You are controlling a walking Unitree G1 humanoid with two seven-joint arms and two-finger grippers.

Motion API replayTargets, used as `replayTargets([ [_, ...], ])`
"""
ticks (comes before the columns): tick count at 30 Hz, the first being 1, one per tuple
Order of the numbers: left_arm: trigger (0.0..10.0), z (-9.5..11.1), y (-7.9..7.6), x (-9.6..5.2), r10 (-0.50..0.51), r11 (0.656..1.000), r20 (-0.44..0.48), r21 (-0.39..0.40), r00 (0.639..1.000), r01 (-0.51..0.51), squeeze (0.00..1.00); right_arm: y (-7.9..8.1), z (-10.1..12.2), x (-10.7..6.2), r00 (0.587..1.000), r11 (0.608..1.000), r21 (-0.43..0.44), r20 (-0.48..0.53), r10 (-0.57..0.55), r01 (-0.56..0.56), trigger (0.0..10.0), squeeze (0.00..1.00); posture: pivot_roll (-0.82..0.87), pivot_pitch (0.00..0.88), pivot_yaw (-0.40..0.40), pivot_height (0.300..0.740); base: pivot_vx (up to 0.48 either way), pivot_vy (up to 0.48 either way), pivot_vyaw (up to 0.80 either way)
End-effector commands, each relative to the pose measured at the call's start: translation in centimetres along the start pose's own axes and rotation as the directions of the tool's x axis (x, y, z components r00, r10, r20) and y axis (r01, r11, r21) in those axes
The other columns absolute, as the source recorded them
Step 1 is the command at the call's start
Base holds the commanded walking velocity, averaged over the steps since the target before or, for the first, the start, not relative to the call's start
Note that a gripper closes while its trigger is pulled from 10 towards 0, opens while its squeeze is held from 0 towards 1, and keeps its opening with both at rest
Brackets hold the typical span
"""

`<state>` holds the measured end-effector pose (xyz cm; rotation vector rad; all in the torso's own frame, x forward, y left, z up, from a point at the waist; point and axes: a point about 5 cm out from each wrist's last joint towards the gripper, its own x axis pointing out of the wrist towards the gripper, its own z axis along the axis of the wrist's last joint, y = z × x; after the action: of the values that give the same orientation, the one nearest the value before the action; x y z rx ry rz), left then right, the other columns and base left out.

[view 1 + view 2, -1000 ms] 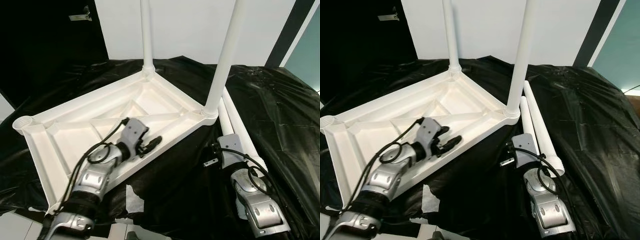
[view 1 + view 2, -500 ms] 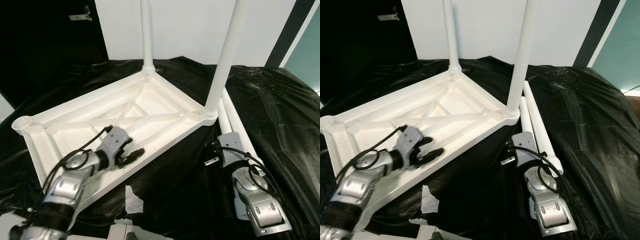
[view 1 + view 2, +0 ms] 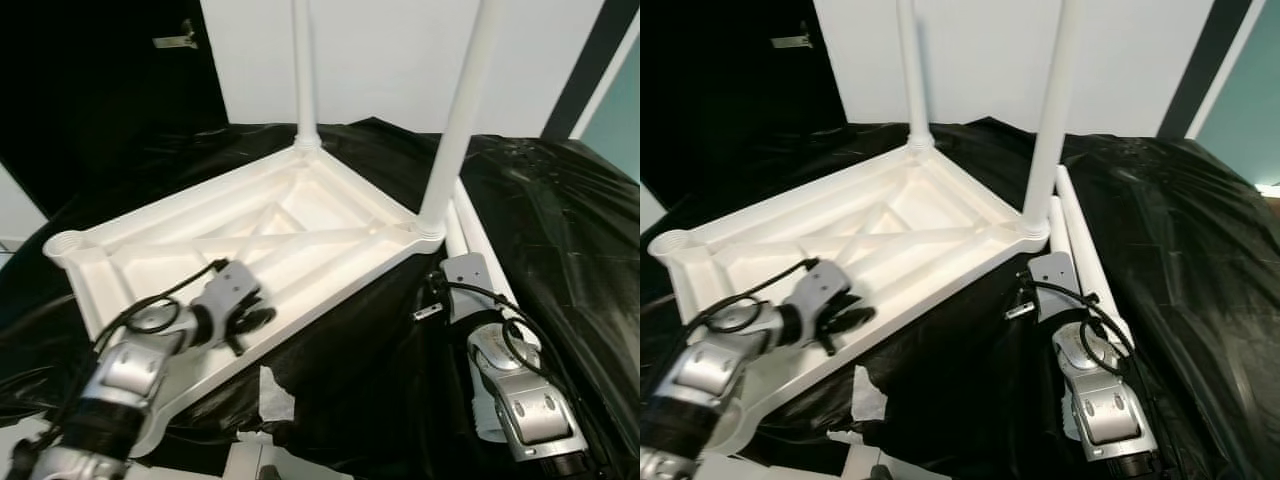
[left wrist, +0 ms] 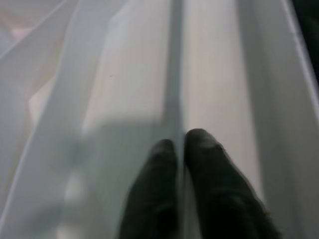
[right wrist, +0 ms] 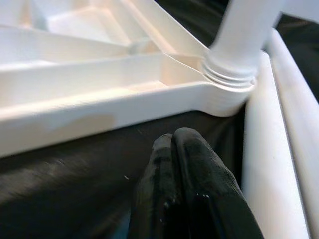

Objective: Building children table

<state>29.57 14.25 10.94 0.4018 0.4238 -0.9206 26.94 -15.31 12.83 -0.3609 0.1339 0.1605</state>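
Overhead, both fitted legs (image 3: 463,120) of the tabletop (image 3: 330,215) are cut off.

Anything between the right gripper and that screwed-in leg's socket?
Nothing solid: the right wrist view shows bare black sheet between the right gripper and the socket.

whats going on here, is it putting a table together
Yes. A white tabletop lies upside down on black sheeting, with two legs already standing in its far corner sockets. Two loose legs lie on the sheeting beside it. The left end effector, fingers shut, is moving over the tabletop's inside, just behind the near rim. The right end effector, also shut, sits low by the loose legs, holding nothing.
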Motion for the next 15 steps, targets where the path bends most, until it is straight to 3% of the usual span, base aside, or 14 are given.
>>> replayTargets([
  [1,0.0,-1.5,-1.7,2.0,-0.025,0.997,-0.069,-0.077,0.997,0.019,0.00,-0.3,0.4,0.0,1.000,1.000,0.015,0.008,-0.012,0.012,10.0,0.00,0.01,0.000,0.004,0.740,0.000,0.000,0.00],
  [3,0.0,-1.1,-1.5,3.7,0.080,0.977,-0.050,-0.193,0.996,-0.088,0.00,-0.3,0.5,0.0,1.000,1.000,0.019,0.013,-0.014,0.013,10.0,0.00,0.00,0.000,0.005,0.740,0.000,0.000,0.00],
  [5,0.0,-0.9,-1.4,4.2,0.115,0.963,-0.049,-0.238,0.992,-0.123,0.00,-0.3,0.5,0.0,1.000,1.000,0.021,0.014,-0.014,0.013,10.0,0.00,0.00,0.000,0.005,0.740,0.000,0.000,0.00],
  [6,0.0,-0.6,-1.3,5.3,0.179,0.926,-0.043,-0.331,0.983,-0.183,0.00,-0.2,0.6,0.0,1.000,1.000,0.021,0.016,-0.010,0.010,10.0,0.00,0.00,0.000,0.006,0.740,0.000,0.000,0.00],
  [7,0.0,-0.6,-1.3,5.3,0.179,0.926,-0.043,-0.331,0.983,-0.183,0.00,-0.2,0.6,0.0,1.000,1.000,0.021,0.016,-0.010,0.010,10.0,0.00,0.00,0.000,0.006,0.740,0.000,0.000,0.00],
  [11,0.0,0.0,-1.0,6.8,0.287,0.858,-0.041,-0.433,0.957,-0.276,0.00,0.1,0.7,0.1,1.000,1.000,0.021,0.020,0.004,-0.004,10.0,0.00,-0.01,0.000,0.007,0.740,0.000,0.000,0.00],
  [15,0.0,0.4,-0.9,7.5,0.326,0.832,-0.042,-0.461,0.945,-0.308,0.00,0.2,0.8,0.1,1.000,1.000,0.021,0.021,0.010,-0.010,10.0,0.00,-0.01,0.000,0.007,0.740,0.000,0.000,0.00],
])
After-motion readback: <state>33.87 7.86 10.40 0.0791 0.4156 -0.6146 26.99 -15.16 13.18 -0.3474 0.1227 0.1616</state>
